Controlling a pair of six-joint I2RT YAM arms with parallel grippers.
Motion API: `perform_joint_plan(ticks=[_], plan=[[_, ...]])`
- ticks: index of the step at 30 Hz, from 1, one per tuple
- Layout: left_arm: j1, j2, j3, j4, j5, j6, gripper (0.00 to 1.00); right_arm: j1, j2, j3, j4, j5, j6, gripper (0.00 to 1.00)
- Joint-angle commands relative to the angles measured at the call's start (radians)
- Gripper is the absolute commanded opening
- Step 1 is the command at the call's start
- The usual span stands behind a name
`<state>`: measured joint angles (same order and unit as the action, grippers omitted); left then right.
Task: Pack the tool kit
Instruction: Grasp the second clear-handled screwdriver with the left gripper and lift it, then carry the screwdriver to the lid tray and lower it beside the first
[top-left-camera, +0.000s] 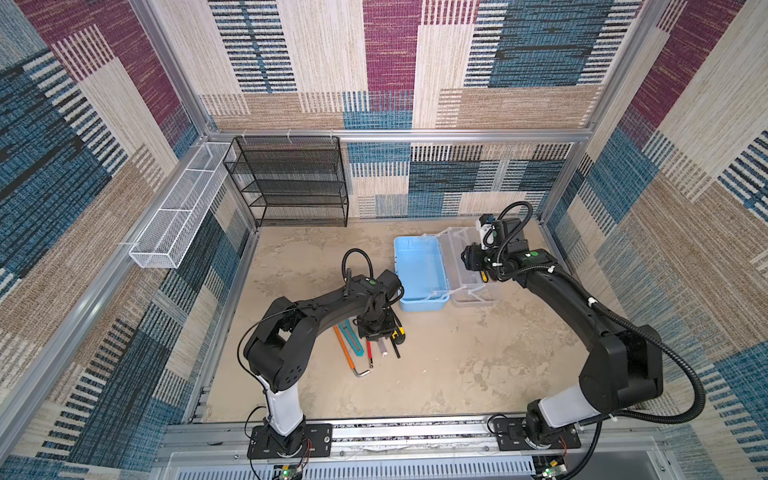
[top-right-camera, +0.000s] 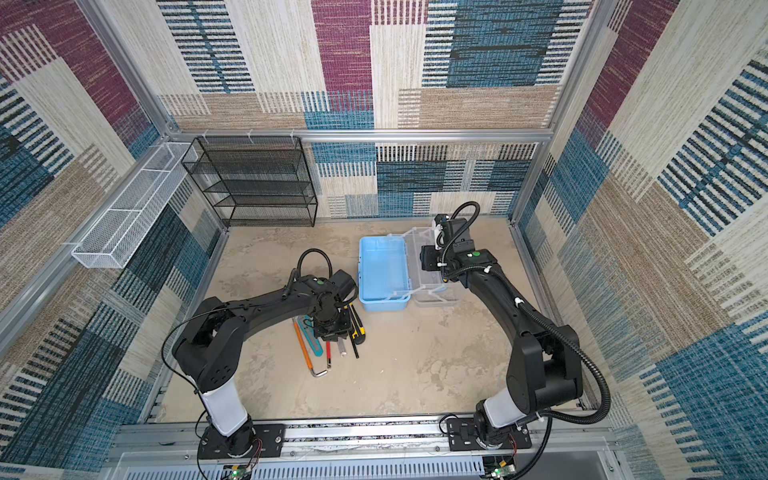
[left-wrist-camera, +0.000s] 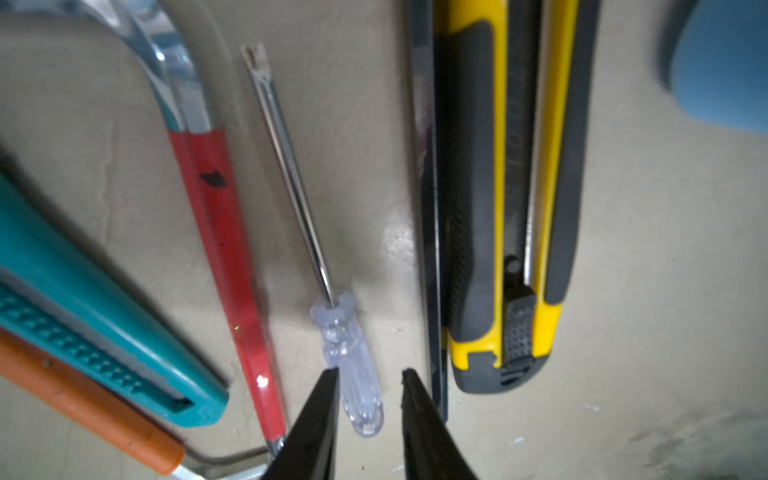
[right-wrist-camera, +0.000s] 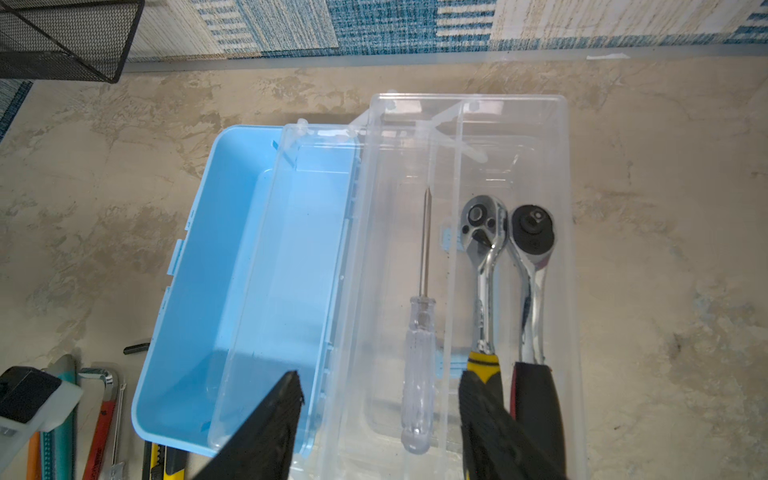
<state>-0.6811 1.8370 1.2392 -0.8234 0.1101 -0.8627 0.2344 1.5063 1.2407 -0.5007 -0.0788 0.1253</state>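
In both top views the light blue toolbox (top-left-camera: 419, 270) stands open a little right of the middle of the frame. Its clear plastic part (top-left-camera: 451, 257) is folded out on the right side of it. The loose tools lie in a row on the table (top-left-camera: 478, 374), below and left of the box, near the middle of the frame.

The left gripper (left-wrist-camera: 369, 376) hangs low over this row. In the left wrist view its two jaws are apart, one on each side of the handle of a clear-handled screwdriver (left-wrist-camera: 353, 365). One finger seems to touch the handle and a gap shows on the other side, so it is not clamped. On one side of this screwdriver lies a yellow and black utility knife (left-wrist-camera: 511, 208). On the other side lie a red-handled tool (left-wrist-camera: 220, 249), a teal knife (left-wrist-camera: 83, 316) and an orange handle (left-wrist-camera: 83, 399).

The right gripper (right-wrist-camera: 378, 376) is above the clear plastic part, with its jaws wide apart and nothing between them. Inside this part a second clear screwdriver (right-wrist-camera: 419, 361), a ratchet with yellow grip (right-wrist-camera: 484, 257) and a ratchet with black and red grip (right-wrist-camera: 534, 266) lie side by side.
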Motion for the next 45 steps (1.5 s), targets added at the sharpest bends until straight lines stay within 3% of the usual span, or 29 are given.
perform_joint_plan(ticks=[1,9,17,21,37,45], plan=[[-0.015,0.026,0.014,-0.089,-0.043,-0.041,0.31,-0.001,-0.031,-0.026,0.024,0.005,-0.025,0.64],[-0.035,0.06,0.03,-0.098,-0.06,-0.073,0.32,-0.015,-0.055,-0.061,0.03,-0.012,-0.06,0.65],[-0.037,0.091,0.026,-0.109,-0.076,-0.089,0.15,-0.035,-0.063,-0.075,0.051,-0.032,-0.1,0.66],[-0.046,0.087,0.028,-0.114,-0.081,-0.087,0.01,-0.041,-0.052,-0.074,0.062,-0.051,-0.105,0.66],[-0.069,-0.008,0.102,-0.16,-0.137,-0.124,0.0,-0.043,-0.052,-0.092,0.099,-0.075,-0.095,0.65],[-0.072,-0.027,0.266,-0.182,-0.157,-0.082,0.0,-0.058,-0.066,-0.099,0.121,-0.082,-0.078,0.65]])
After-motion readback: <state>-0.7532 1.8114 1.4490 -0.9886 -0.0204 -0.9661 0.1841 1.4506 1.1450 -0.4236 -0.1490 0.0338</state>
